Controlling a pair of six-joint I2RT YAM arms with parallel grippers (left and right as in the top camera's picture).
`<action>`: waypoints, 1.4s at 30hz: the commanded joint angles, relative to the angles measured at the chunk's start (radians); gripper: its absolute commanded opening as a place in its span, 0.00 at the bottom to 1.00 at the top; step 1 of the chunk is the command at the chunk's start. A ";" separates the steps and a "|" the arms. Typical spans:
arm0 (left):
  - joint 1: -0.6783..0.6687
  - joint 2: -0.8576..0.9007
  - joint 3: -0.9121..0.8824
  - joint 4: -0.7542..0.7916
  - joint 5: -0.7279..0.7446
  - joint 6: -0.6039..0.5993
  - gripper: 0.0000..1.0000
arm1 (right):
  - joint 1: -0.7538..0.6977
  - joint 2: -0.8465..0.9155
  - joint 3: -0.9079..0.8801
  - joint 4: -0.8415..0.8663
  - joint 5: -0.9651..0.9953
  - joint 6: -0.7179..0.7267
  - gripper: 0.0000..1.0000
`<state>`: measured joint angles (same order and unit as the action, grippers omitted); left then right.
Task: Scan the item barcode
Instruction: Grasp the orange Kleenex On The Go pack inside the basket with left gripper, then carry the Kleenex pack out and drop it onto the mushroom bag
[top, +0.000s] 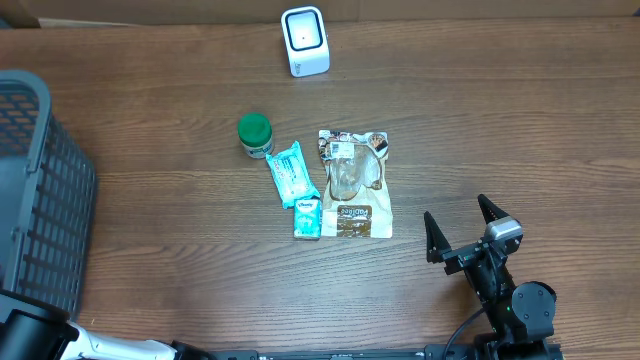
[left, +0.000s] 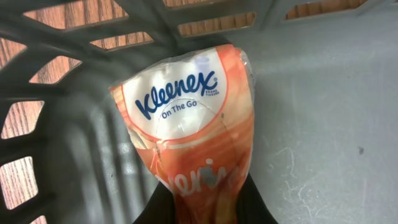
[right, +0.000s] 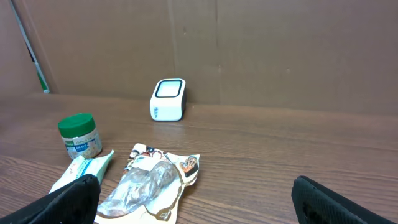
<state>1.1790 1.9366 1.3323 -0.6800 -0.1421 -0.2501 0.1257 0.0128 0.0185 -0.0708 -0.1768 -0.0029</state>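
**Basket**: stands far to the left of the scanner, at the table edge. The Kleenex pack is inside it, over the grey floor, with its brand face toward the wrist camera. No barcode shows on this face.

**Left gripper**: clamped fully down on the lower end of the Kleenex pack, its dark fingers pinching the wrapper from both sides. The hold appears to be on thin film only, so treat it as light.

**Procedure:**
1. Lift straight up until the pack clears the basket wall.
2. Carry it rightward to the scanner without swinging, since the wrapper may slip.
3. Present a face other than the brand print squarely to the scanner window. If there is no read, rotate the pack.

**Table items:** a green-lidded jar, a teal wipes pack and a snack pouch lie clustered in front of the scanner. Pass above them.

**Right gripper**: front-right of the scanner and well apart from the cluster. Its jaws are spread wide and hold nothing. Keep it parked.
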 joint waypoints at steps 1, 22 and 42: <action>0.005 0.007 0.001 -0.007 0.079 0.006 0.04 | -0.003 -0.010 -0.010 0.005 0.001 0.003 1.00; -0.006 -0.316 0.345 -0.175 1.066 -0.409 0.04 | -0.003 -0.010 -0.010 0.005 0.000 0.003 1.00; -0.998 -0.622 0.340 -0.365 0.375 -0.230 0.04 | -0.003 -0.010 -0.010 0.005 0.001 0.003 1.00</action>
<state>0.3447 1.2938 1.6760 -1.0206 0.5396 -0.5594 0.1257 0.0128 0.0185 -0.0708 -0.1764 -0.0025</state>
